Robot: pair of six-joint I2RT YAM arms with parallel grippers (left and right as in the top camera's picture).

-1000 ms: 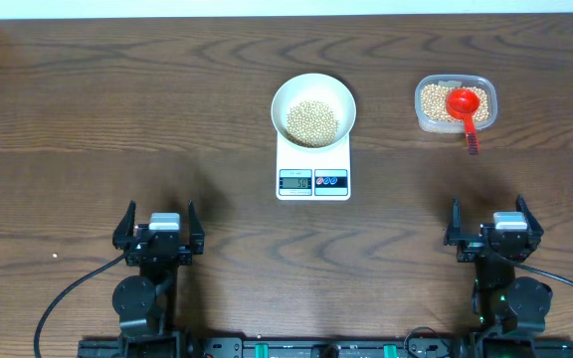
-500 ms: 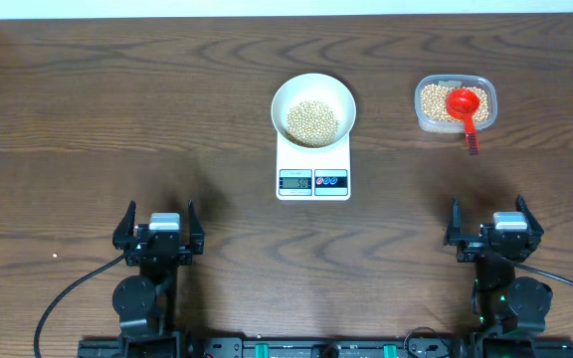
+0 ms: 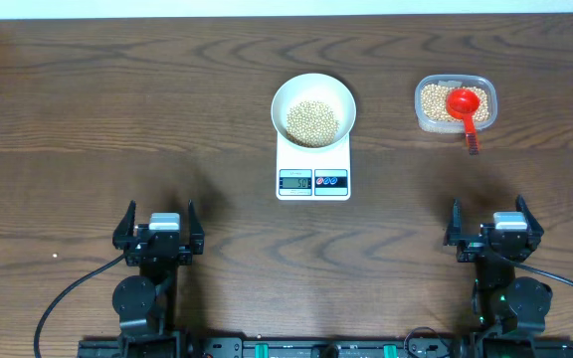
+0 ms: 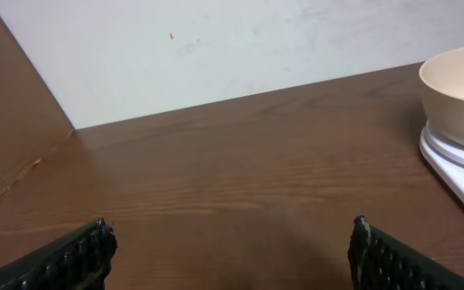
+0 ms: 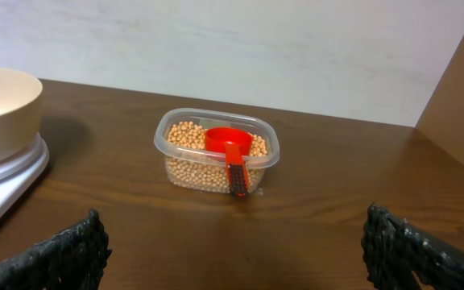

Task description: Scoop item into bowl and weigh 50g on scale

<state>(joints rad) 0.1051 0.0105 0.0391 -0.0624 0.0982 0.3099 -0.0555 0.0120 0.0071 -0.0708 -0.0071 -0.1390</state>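
Observation:
The white bowl [image 3: 312, 89] stands on the white scale [image 3: 313, 179] at the table's middle and holds a heap of tan beans [image 3: 311, 121]. More beans [image 3: 434, 102] fill a clear plastic tub [image 3: 455, 125] at the right, with a red scoop [image 3: 463, 103] resting in it, its handle over the near rim. My left gripper [image 3: 159, 229] and right gripper [image 3: 496, 227] are both open and empty near the front edge, far from these things. The right wrist view shows the tub [image 5: 177, 171], the scoop [image 5: 229, 142] and the bowl [image 5: 5, 101]. The left wrist view shows the bowl [image 4: 457, 97] on the scale [image 4: 457, 169].
The dark wooden table [image 3: 117, 109] ends at a white wall at the back. A brown board [image 4: 6, 121] stands along the table's left side, and another [image 5: 457, 105] along the right side.

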